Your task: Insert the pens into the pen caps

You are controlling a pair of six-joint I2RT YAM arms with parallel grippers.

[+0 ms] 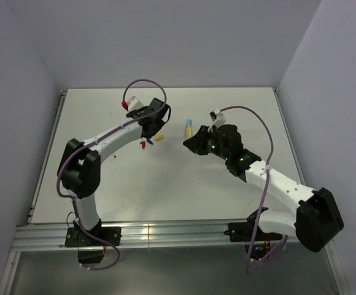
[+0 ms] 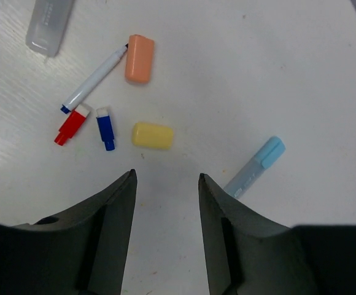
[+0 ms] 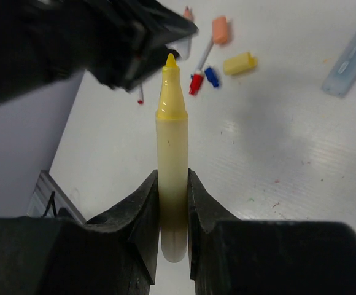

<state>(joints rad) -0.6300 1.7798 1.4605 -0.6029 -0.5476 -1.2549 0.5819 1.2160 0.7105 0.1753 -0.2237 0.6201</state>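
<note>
Yellow pen held in the right hand; caps lie loose on the tabletop.

The right hand [image 3: 173,184] is clamped on the lower barrel of the yellow pen [image 3: 172,135], whose bare tip points to the top of the frame, clear of the tabletop [image 3: 276,153]. The left hand [image 2: 166,184] hovers with its fingers partly open and nothing between them, just below the yellow cap [image 2: 152,136]. To the upper left of that cap lie the red cap [image 2: 72,124], the dark blue cap [image 2: 105,128], the orange cap [image 2: 139,58] and a thin white pen [image 2: 94,80] just beside it. A light-blue pen [image 2: 256,166] lies at the lower right (capped). Only the light-blue pen is visibly seated in a cap, so the task looks barely begun. The yellow pair seems next, with everything else but the light-blue pair left.
</note>
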